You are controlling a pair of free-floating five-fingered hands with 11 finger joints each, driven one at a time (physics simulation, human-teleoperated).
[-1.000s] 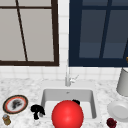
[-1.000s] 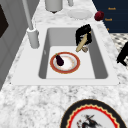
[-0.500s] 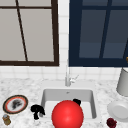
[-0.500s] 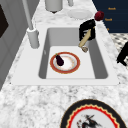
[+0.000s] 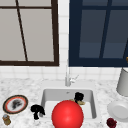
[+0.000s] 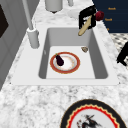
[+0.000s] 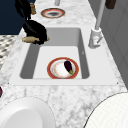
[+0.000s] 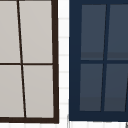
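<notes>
My right hand point(image 5: 79, 96) hangs over the right part of the sink point(image 5: 93, 105), shut on a tan stick-shaped thing point(image 5: 80, 102). In the left side view this right hand point(image 6: 87, 15) holds the tan thing point(image 6: 84, 26) slanting down above the basin's far end. From the right, the right hand point(image 7: 35, 30) grips the tan thing point(image 7: 30, 39) level. A red-rimmed plate point(image 6: 75, 65) lies on the sink floor with a small eggplant point(image 6: 59, 60) on it. My left hand point(image 5: 37, 110) floats idle by the sink's left front corner, fingers curled.
A faucet point(image 5: 67, 77) stands behind the sink. A large red round shape point(image 5: 67, 115) hides the sink's front. On the left counter are a patterned plate point(image 5: 15, 104) and a small jar point(image 5: 6, 119). A white plate point(image 5: 118, 110), a grey canister point(image 5: 123, 82) and a dark red fruit point(image 5: 111, 122) sit right.
The right hand has lifted the tan thing a little higher above the sink's right end. The left hand has stayed where it was.
</notes>
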